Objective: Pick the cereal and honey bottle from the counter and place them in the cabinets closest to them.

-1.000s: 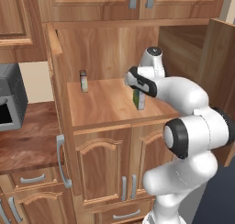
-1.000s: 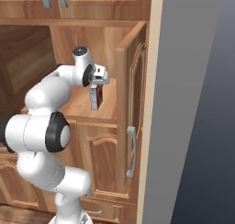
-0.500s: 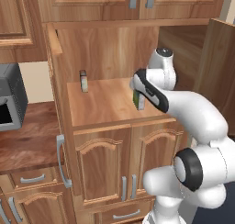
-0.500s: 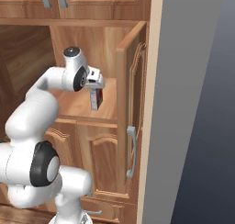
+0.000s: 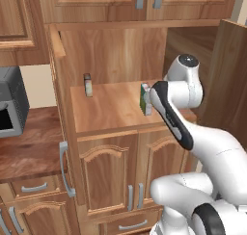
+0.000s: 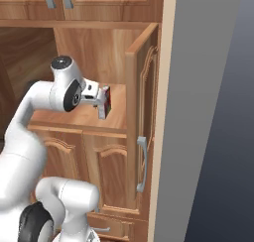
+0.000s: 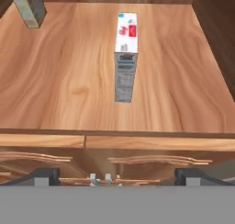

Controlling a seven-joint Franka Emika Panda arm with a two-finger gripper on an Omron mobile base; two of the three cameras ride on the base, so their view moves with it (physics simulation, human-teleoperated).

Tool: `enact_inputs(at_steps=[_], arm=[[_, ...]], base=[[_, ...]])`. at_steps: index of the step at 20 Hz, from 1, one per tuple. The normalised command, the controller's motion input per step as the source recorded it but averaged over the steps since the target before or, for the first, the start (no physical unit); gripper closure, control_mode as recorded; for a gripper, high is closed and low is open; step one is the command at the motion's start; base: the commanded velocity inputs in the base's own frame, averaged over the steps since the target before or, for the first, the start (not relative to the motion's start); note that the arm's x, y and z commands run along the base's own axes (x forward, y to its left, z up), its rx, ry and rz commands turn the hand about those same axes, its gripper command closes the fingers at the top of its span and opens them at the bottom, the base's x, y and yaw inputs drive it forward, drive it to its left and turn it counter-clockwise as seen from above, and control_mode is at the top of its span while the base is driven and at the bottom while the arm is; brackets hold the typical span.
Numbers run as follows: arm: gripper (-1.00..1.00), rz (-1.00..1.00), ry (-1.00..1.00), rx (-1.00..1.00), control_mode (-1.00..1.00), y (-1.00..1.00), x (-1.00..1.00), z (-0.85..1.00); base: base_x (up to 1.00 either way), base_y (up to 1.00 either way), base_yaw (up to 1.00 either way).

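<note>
We see the cabinet (image 5: pixel 62 51) standing open, its wooden shelf (image 7: pixel 69 81) carrying two things; the cereal box (image 7: pixel 125 58) stands upright near the middle of the shelf, free of any hold; a second small box (image 7: pixel 28 6) stands well apart at the far left corner; our gripper (image 7: pixel 117 176) hangs in front of the shelf edge, fingers spread wide and empty.

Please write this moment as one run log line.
hand: open, empty | cereal: upright on cabinet shelf, apart from hand
</note>
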Motion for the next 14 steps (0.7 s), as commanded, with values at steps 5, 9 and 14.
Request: enact_inputs(at_steps=[5,9,14], arm=[[-1.00,0.00,-0.09,-0.03,-1.00,0.01,-0.99,-0.03],[-1.00,0.00,-0.14,-0.07,-1.00,0.00,-0.98,-0.15],[-1.00,0.00,-0.14,-0.04,-1.00,0.00,-1.00,-0.06]], base=[[0.00,0.00,0.00],[0.00,0.00,0.00],[0.00,0.00,0.00]])
